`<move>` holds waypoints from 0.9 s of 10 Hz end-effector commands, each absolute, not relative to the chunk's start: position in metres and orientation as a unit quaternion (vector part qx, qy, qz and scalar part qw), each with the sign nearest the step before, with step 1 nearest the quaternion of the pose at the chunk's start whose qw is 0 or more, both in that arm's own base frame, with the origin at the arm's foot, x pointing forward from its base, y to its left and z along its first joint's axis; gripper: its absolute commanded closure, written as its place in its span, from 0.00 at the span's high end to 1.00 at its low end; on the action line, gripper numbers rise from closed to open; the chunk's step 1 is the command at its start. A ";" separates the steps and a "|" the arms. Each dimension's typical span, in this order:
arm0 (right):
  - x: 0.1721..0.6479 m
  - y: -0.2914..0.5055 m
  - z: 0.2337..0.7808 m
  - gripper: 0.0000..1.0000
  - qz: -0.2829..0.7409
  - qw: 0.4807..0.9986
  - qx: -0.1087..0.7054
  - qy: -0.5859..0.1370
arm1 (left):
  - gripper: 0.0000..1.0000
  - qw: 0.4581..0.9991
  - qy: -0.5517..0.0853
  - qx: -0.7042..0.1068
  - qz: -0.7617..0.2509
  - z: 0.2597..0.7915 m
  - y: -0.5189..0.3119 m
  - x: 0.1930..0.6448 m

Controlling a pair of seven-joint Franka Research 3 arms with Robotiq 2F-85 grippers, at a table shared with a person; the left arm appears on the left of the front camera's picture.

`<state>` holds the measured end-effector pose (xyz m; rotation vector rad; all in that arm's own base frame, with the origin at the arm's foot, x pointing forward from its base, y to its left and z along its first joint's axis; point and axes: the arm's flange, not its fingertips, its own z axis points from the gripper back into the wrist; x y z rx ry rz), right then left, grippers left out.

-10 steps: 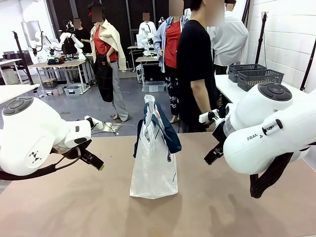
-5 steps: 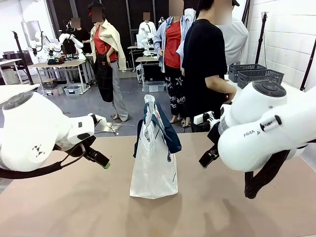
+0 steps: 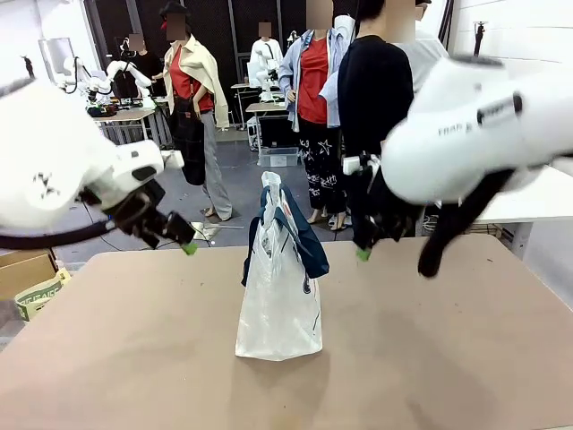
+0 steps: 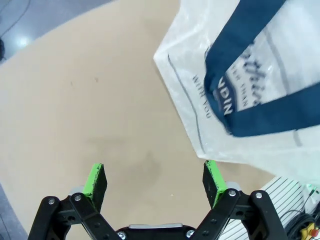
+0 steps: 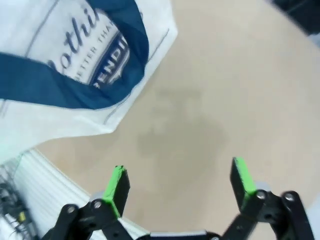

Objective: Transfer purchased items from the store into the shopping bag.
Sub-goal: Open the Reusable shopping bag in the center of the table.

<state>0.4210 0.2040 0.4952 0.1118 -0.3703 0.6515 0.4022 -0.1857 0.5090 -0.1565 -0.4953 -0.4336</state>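
The shopping bag [image 3: 279, 300] stands upright at the middle of the brown table, white and translucent, with navy strap handles drooping over its top. My left gripper [image 3: 183, 242] hangs in the air to the bag's left. In the left wrist view its jaws [image 4: 154, 181] are open and empty over bare table, with the bag [image 4: 260, 60] ahead. My right gripper [image 3: 362, 250] hovers to the bag's right. Its jaws [image 5: 181, 181] are also open and empty, with the bag [image 5: 60, 100] ahead. The purchased items are out of view.
A person in a black shirt [image 3: 372, 98] stands just beyond the table's far edge, right of the bag. A cardboard box [image 3: 36, 288] sits off the table's left side. A white table [image 3: 524, 204] lies to the far right.
Both arms have lifted, bringing their grippers higher above the table. The person in black has shifted slightly to the right.
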 end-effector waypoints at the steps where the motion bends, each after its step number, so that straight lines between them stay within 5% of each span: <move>1: 0.456 0.235 0.539 1.00 0.315 0.933 0.058 -0.166 | 1.00 0.944 -0.247 -0.077 -0.205 0.547 -0.206 0.423; 5: 0.477 0.254 0.580 1.00 0.315 0.924 0.036 -0.214 | 1.00 0.923 -0.256 -0.093 -0.273 0.575 -0.221 0.439; 9: 0.477 0.256 0.593 1.00 0.314 0.926 0.063 -0.199 | 1.00 0.939 -0.242 -0.104 -0.223 0.574 -0.235 0.429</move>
